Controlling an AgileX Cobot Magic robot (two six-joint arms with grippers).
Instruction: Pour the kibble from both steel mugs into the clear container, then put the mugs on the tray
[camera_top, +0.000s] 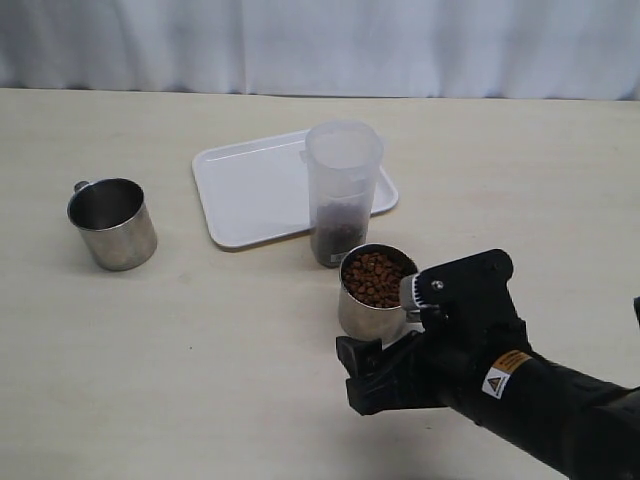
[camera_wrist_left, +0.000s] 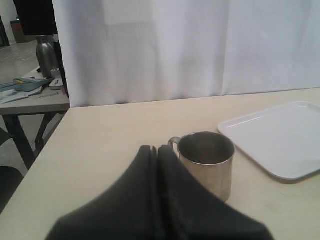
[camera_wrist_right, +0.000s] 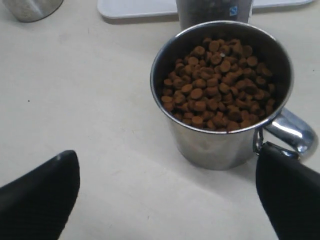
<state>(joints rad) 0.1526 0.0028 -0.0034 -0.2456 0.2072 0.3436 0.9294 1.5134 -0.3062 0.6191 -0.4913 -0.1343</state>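
Note:
One steel mug, full of kibble, stands in front of the clear container, which holds some kibble at its bottom. My right gripper is open just in front of this mug. In the right wrist view the right gripper has wide-apart fingers; one fingertip is next to the handle of the full mug. The other steel mug stands empty at the left. My left gripper is shut on nothing, well short of the empty mug. The white tray lies behind the container.
A white curtain hangs behind the table's far edge. In the left wrist view a side table with a metal bottle stands beyond the table's left edge. The left arm is out of the exterior view.

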